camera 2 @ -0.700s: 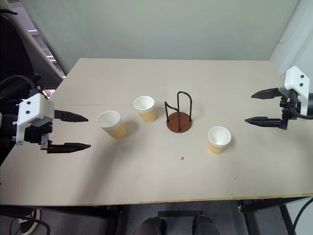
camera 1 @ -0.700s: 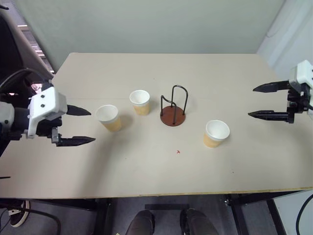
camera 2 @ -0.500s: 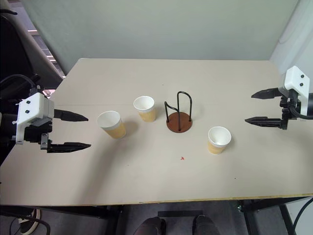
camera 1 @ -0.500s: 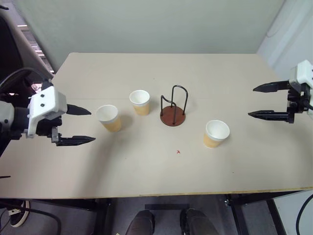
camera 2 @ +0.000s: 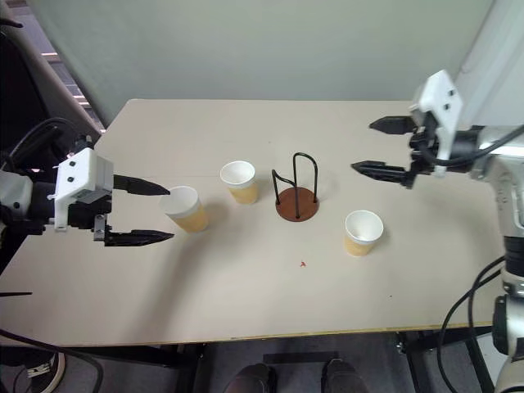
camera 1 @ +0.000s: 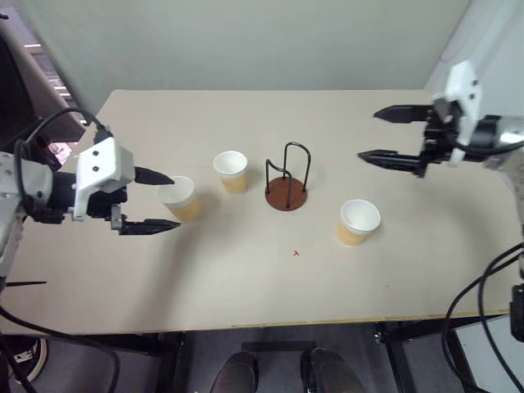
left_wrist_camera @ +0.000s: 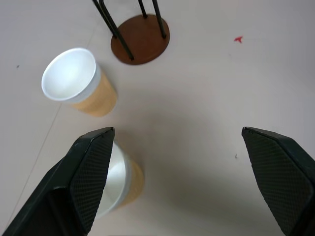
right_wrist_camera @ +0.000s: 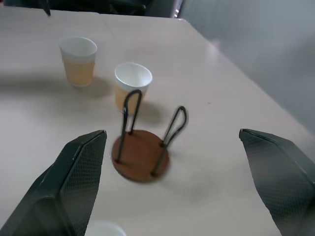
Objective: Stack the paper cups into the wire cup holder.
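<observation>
Three paper cups (camera 1: 231,170) sit upright on the surface (camera 1: 246,278), none in the wire cup holder (camera 1: 286,184) yet (it's standing empty mid-table). My left gripper (camera 1: 160,201) has its fingers spread wide well above the table beside the leftmost cup (camera 1: 178,197), gripping nothing. My right gripper (camera 1: 379,134) hangs wide open and empty above the surface, beyond the third cup (camera 1: 358,222).

Three paper cups stand upright on the table (camera 1: 246,286): a left cup (camera 1: 178,196), a middle cup (camera 1: 231,170) just left of the holder, and a right cup (camera 1: 358,222) nearer the front edge. One wire cup holder (camera 1: 286,182) stands mid-table, seemingly with two wire loops. One small red mark (camera 1: 296,253) lies near the front.
</observation>
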You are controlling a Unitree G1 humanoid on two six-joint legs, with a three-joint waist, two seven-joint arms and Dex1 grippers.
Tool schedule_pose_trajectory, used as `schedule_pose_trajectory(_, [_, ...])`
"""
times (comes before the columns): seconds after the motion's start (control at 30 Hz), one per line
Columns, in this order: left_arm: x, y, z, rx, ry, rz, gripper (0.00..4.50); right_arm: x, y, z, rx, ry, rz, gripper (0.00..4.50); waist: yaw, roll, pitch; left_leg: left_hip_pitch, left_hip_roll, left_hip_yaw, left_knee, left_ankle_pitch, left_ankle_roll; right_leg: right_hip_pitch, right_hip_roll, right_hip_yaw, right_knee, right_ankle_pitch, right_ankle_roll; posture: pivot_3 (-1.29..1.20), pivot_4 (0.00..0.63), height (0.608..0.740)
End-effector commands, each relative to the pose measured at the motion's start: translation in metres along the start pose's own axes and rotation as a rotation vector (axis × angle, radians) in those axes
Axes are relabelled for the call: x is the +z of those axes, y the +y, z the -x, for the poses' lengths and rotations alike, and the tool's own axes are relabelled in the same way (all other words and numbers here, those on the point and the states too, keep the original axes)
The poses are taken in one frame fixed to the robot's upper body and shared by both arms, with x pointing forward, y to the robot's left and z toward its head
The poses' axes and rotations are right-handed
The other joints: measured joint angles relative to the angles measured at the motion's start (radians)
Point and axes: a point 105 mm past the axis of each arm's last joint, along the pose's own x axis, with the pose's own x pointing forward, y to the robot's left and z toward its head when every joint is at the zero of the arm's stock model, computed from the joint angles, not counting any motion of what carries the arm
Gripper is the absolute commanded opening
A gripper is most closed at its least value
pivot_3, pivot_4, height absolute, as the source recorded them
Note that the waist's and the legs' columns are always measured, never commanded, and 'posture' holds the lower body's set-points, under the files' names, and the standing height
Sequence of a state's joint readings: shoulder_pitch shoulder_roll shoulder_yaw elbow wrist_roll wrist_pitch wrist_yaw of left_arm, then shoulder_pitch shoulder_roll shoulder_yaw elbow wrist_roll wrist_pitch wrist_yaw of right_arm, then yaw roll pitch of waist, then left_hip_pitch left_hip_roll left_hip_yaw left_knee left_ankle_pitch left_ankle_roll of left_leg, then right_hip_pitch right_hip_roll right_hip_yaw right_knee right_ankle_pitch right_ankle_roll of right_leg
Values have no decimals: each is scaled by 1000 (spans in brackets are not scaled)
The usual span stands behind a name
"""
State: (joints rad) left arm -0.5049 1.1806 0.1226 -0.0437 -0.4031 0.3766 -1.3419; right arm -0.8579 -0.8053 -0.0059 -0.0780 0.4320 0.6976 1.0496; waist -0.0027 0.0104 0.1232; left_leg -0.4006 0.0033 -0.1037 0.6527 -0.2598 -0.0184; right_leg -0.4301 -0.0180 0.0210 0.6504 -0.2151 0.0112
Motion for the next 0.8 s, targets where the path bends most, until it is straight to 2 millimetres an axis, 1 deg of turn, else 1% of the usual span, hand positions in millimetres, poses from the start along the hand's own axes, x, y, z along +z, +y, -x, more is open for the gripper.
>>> schedule_pose_trajectory(0.03, [5,18,-5,108,-26,-40,4446,9,22,-37,7,-45,-39,4500,0,0,0,0,0,0,0,0,0,0,0,0,0,0,0,0,150,740])
schedule_pose_trajectory(0.1, [5,21,-17,125,-52,-40,4446,2,29,-58,-9,-31,-98,4500,-1,1,-1,0,0,0,2,1,0,0,0,0,0,0,0,0,150,740])
schedule_pose_trajectory(0.2, [9,16,-35,114,-88,-23,4446,-9,28,-71,-50,3,-147,4500,3,1,0,-3,0,0,4,2,0,-2,0,0,1,0,1,0,150,740])
schedule_pose_trajectory(0.23, [9,15,-40,117,-97,-21,4446,-12,27,-75,-62,7,-175,4500,6,1,0,-5,0,-1,7,3,-2,-2,0,-2,0,1,1,0,150,740])
schedule_pose_trajectory(0.27, [11,14,-46,123,-114,-11,4446,-16,27,-81,-71,19,-189,4500,7,1,0,-8,0,-2,11,6,-8,-3,0,-3,0,1,1,0,150,740])
schedule_pose_trajectory(0.33, [13,10,-54,127,-134,3,4446,-24,26,-92,-96,44,-215,4500,7,0,-1,-9,0,-2,12,6,-8,-3,0,-2,-3,2,3,0,150,740])
schedule_pose_trajectory(0.4, [17,6,-59,117,-151,14,4446,-32,25,-102,-119,66,-232,4500,7,0,-1,-10,-1,-1,12,6,-7,-3,0,-1,-5,3,5,0,150,740])
schedule_pose_trajectory(0.53, [21,2,-59,115,-158,20,4446,-39,26,-113,-130,83,-238,4500,7,1,-1,-13,-1,-1,11,6,-8,-8,0,-1,-4,3,5,0,150,740])
schedule_pose_trajectory(0.63, [22,3,-55,125,-151,21,4500,-43,26,-117,-132,87,-237,3892,7,0,-1,-14,-1,-1,11,6,-8,-8,0,-1,-4,3,5,0,150,740])
schedule_pose_trajectory(0.8, [21,5,-50,135,-142,23,4500,-38,24,-117,-124,65,-240,2122,7,1,-1,-14,-1,-1,11,7,-9,-8,0,-1,-4,3,5,0,150,740])
